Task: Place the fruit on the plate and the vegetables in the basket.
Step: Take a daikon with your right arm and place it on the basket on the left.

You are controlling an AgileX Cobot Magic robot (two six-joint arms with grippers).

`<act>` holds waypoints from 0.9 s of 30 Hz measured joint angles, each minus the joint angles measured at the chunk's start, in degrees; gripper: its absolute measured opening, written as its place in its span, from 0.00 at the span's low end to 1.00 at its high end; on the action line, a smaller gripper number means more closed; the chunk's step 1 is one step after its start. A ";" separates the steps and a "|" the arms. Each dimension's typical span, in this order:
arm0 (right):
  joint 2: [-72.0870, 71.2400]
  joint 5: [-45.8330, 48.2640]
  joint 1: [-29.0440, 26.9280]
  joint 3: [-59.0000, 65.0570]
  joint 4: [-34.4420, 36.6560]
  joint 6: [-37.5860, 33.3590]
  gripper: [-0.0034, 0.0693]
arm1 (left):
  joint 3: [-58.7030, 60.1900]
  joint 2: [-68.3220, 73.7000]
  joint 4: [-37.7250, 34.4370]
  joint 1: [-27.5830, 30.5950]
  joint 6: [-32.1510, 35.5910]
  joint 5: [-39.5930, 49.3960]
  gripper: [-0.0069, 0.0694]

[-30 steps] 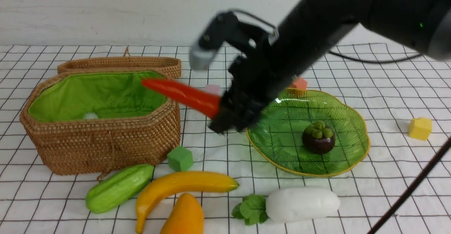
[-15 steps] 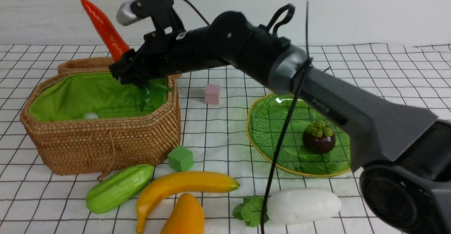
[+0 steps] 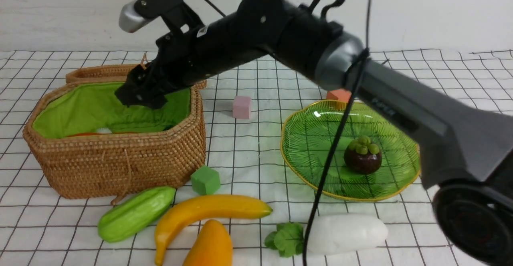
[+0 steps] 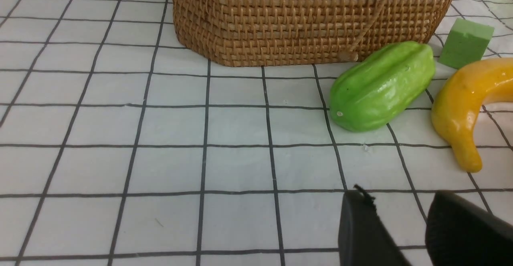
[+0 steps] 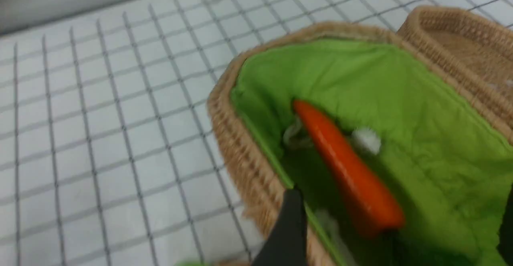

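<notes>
My right gripper (image 3: pixel 138 95) hangs open over the wicker basket (image 3: pixel 116 166), reaching in from the right. The orange-red carrot (image 5: pixel 344 170) lies loose on the basket's green lining, below my open right gripper (image 5: pixel 400 202); in the front view only a sliver of carrot (image 3: pixel 84 134) shows over the rim. The mangosteen (image 3: pixel 362 156) sits on the green plate (image 3: pixel 320 138). Gourd (image 3: pixel 134 214), banana (image 3: pixel 208 210), mango (image 3: pixel 210 246) and radish (image 3: pixel 348 232) lie on the cloth in front. My left gripper (image 4: pixel 398 196) hovers open and empty near the gourd (image 4: pixel 380 87) and banana (image 4: pixel 465 101).
A green cube (image 3: pixel 205 180) sits by the basket's front corner, a pink cube (image 3: pixel 241 106) between basket and plate, an orange cube (image 3: pixel 338 95) behind the plate. The open wicker lid (image 3: pixel 100 73) lies behind the basket. A black cable (image 3: pixel 332 158) hangs across the plate.
The right gripper carried the carrot from beside the plate to above the basket, then opened. The carrot dropped from it onto the lining. The left gripper stayed still.
</notes>
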 joint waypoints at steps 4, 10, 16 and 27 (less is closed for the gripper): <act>-9.70 14.89 -1.36 1.23 -9.43 2.18 0.89 | 0.00 0.00 0.00 0.00 0.00 0.00 0.40; -29.52 16.74 -2.34 24.81 -17.76 0.60 0.86 | 0.00 0.00 0.00 0.00 0.00 0.00 0.40; -37.65 9.29 -2.34 51.81 -25.67 -1.15 0.86 | 0.00 0.00 0.00 0.00 0.00 0.00 0.40; -29.13 -3.94 -2.36 65.28 -34.63 -6.54 0.86 | 0.00 0.00 0.00 0.00 0.00 0.00 0.40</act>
